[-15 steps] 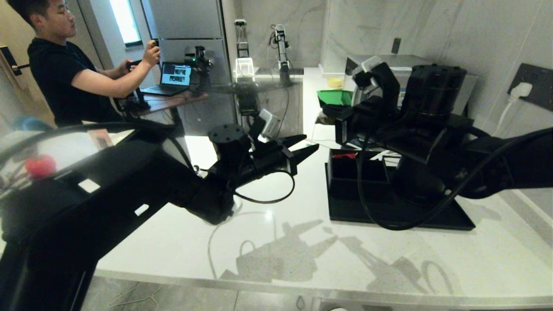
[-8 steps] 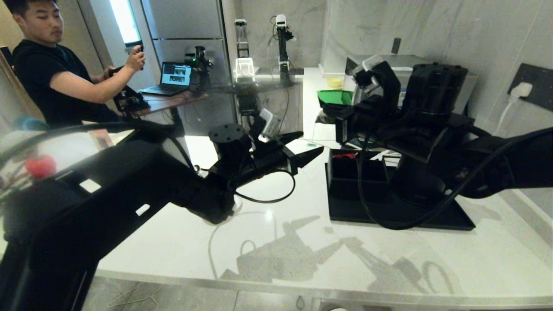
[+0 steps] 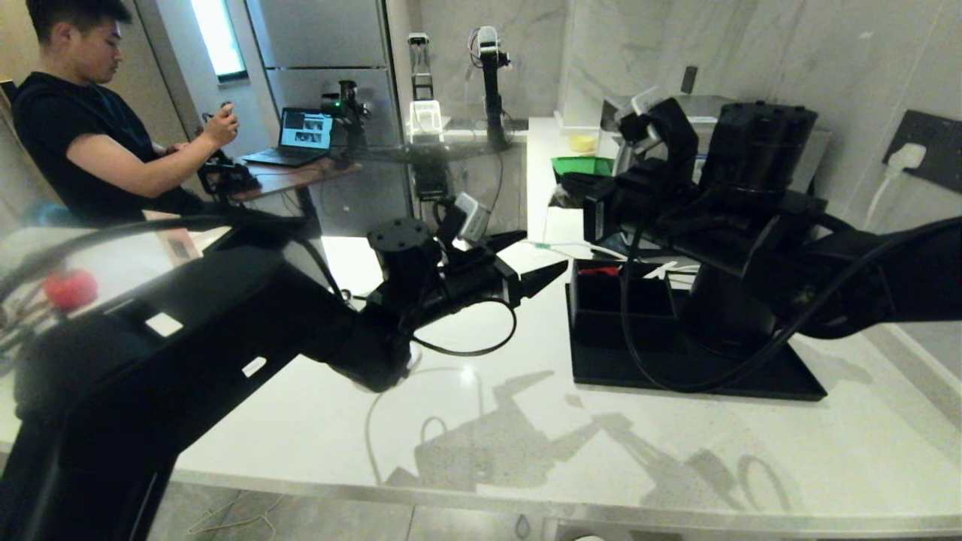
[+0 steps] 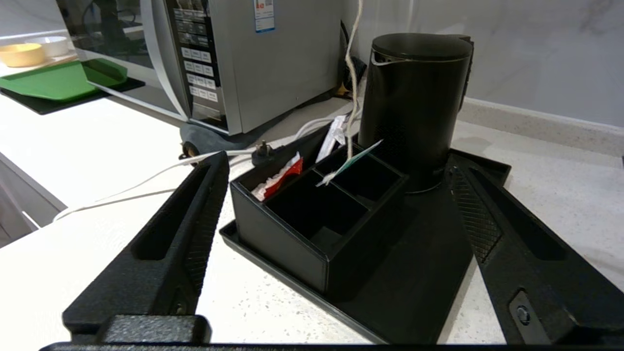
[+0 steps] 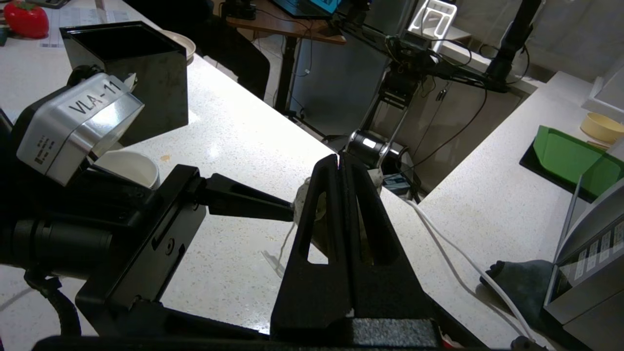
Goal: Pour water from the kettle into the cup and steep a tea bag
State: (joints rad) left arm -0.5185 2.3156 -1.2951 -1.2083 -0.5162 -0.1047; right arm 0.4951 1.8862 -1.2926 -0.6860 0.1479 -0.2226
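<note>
Left gripper [image 3: 537, 259] hangs over the white counter [image 3: 481, 421], pointing at the black tray [image 3: 676, 376]. Jaws spread wide, nothing between them. In the left wrist view both fingers [image 4: 195, 214] frame the tray and touch nothing.

Kettle [image 4: 414, 102] stands upright at the back of the tray, lid on, just beside the black divided organizer [image 4: 317, 219]. In the head view its upper body is mostly hidden behind the right arm.

Organizer compartments: a red sachet [image 4: 282, 178] lies in the one nearest the microwave [image 4: 234, 58]. A thin string with a small green tag [image 4: 353, 161] hangs down over the compartment next to the kettle. The string hangs from the tea bag at the right gripper's fingertips.

Right gripper [image 5: 340, 168] is held up above the tray, in front of the kettle, pointing toward the left arm. Fingers pressed together on the tea bag.

Cup [image 5: 124, 168]: only a white rim shows in the right wrist view, on the counter under the left arm's wrist camera [image 5: 78, 124], near an open-topped black box [image 5: 131, 73]. Well apart from the kettle.

White cable [image 4: 161, 170] runs across the counter beside the tray. Green tray [image 3: 582, 167] farther back. Person [image 3: 83, 135] in a black shirt at a desk with a laptop [image 3: 301, 135], upper left.
</note>
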